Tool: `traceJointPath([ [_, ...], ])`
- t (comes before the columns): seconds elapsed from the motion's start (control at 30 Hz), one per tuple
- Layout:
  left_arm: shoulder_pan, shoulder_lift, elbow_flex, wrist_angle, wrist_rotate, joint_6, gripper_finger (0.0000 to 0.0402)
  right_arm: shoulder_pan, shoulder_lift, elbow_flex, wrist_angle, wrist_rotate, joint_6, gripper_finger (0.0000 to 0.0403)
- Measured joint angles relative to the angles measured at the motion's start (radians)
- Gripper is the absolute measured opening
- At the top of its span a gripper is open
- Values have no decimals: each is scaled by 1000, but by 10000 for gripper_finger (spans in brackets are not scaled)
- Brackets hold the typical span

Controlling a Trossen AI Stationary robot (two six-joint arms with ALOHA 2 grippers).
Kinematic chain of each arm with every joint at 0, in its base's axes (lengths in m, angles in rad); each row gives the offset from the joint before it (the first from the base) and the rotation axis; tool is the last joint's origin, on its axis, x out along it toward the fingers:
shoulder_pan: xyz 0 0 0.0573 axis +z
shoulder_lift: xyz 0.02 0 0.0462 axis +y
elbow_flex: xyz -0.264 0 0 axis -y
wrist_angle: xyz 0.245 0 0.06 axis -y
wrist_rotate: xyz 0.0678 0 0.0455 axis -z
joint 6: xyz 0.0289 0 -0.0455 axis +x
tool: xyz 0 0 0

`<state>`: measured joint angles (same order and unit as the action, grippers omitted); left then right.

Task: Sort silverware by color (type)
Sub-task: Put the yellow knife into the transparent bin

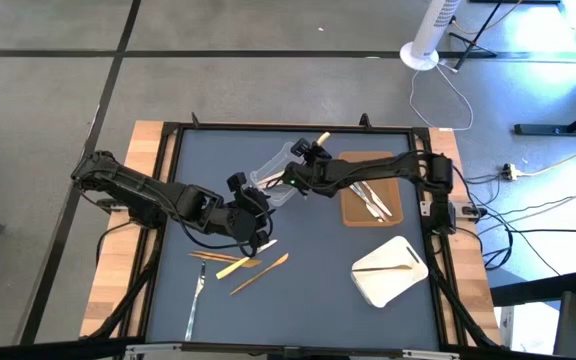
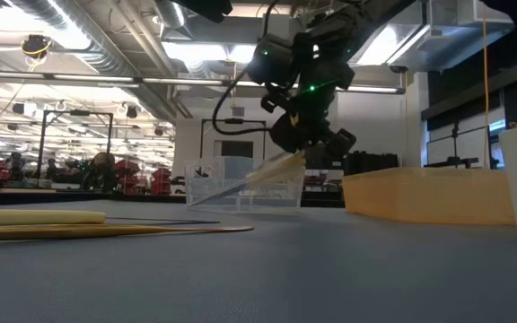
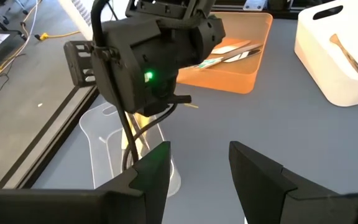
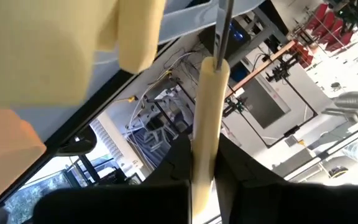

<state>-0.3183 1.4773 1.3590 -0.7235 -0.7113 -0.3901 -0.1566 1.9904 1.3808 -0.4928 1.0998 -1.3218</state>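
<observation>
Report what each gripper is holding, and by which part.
The right gripper is shut on a pale yellow utensil, gripping the middle of its handle, above the clear tub. The left gripper is open and holds nothing.

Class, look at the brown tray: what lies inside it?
Inside the brown tray lie shiny silver utensils. The right arm crosses over its upper part, so anything beneath there is hidden.

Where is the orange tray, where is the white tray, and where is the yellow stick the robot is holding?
orange tray [image 1: 351, 212]: high view, on its bare left edge.
white tray [image 1: 383, 287]: high view, on its bare lower floor.
pale yellow utensil [image 4: 207, 124]: right wrist view, on the middle of its handle.
</observation>
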Motion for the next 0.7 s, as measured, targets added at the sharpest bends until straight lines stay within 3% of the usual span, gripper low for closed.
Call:
traceJointPath([
  [0.7, 1, 0, 0, -1, 0, 0, 158, 0, 4, 0, 34, -72, -20, 30],
])
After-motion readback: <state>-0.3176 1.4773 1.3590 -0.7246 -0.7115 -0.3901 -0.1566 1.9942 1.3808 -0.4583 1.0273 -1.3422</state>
